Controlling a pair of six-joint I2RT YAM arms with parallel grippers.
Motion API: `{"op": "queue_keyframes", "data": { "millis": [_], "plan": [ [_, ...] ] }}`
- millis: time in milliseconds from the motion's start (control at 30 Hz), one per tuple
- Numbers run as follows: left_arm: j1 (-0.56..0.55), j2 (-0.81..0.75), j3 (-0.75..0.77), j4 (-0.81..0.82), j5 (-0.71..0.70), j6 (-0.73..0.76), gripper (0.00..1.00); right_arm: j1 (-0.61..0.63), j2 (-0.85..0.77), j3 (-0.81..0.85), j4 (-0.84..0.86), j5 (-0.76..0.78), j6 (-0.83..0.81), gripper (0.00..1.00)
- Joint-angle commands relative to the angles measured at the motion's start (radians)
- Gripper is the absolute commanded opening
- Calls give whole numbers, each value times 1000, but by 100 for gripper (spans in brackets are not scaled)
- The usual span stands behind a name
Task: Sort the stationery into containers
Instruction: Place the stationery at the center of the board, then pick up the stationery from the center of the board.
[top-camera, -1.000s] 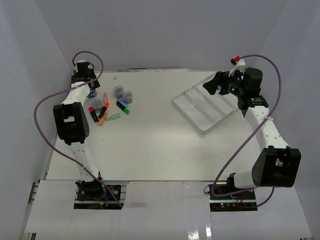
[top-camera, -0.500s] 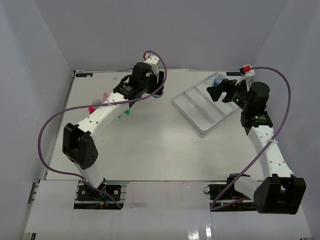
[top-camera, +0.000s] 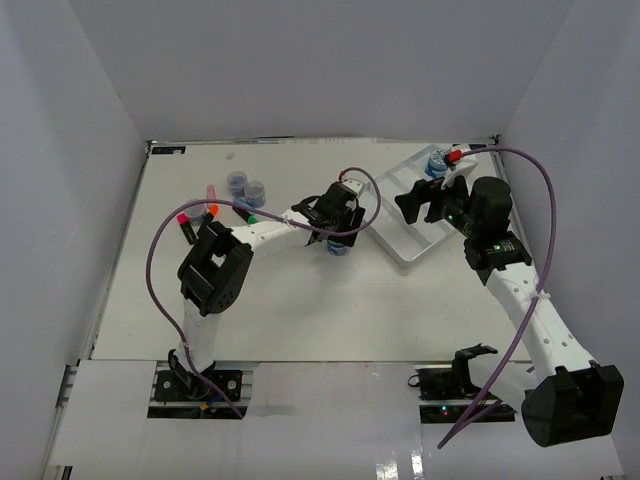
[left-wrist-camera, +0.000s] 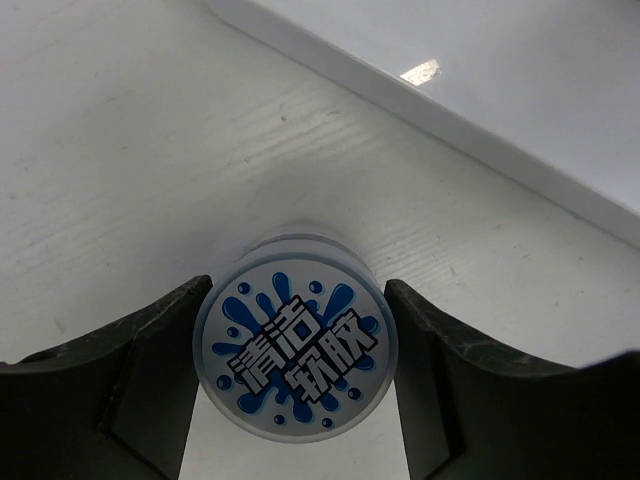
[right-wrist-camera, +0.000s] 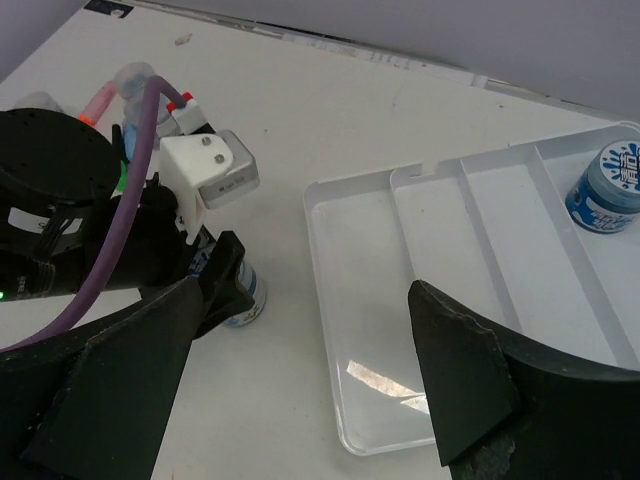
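Observation:
My left gripper (left-wrist-camera: 297, 290) is shut on a small clear jar (left-wrist-camera: 297, 345) with a blue-white patterned lid, one finger against each side. It holds the jar (top-camera: 338, 246) upright at the table's middle, just left of the white compartment tray (top-camera: 402, 247). Whether the jar touches the table I cannot tell. Over the tray's near end my right gripper (right-wrist-camera: 305, 285) hangs open and empty. Another jar (right-wrist-camera: 605, 190) stands in a far corner of the tray (right-wrist-camera: 400, 260). Three more jars (top-camera: 246, 185) and several stubby markers (top-camera: 187, 225) lie at the far left.
The tray's long wall (left-wrist-camera: 450, 110) runs close beside the held jar. The left arm (top-camera: 270, 232) stretches across the table from the left. Grey walls enclose the table on three sides.
The left arm swung from the pile at the far left to the table's middle, carrying a jar. The right arm shifted toward the near side over the tray. A jar now stands in the tray's far corner.

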Motion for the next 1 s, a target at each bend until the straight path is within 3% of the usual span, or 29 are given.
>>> {"op": "queue_keyframes", "data": {
  "millis": [0, 133, 167, 200, 267, 533, 767, 967],
  "plan": [
    [-5, -24, -4, 105, -55, -27, 59, 25, -12, -22, -12, 62, -63, 90],
    [-11, -23, -64, 134, -63, -42, 69, 46, -9, -61, 2, 42, -71, 90],
    [-11, -27, -69, 132, -61, -42, 75, 54, -5, -62, 2, 36, -75, 90],
    [-11, -41, -75, 128, -75, -52, 89, 62, 7, -58, -7, 25, -81, 90],
    [-11, -68, -82, 125, -80, -56, 98, 74, 19, -48, -12, 13, -81, 90],
    [41, -297, -122, 79, -113, -72, 98, 167, 103, 5, -44, 4, -112, 90],
    [202, -522, -269, 49, -58, -90, 98, 283, 250, 80, -63, 67, -138, 90],
    [335, -737, -481, 16, -63, -102, 98, 387, 439, 186, -107, 158, -160, 90]
  ]
}}
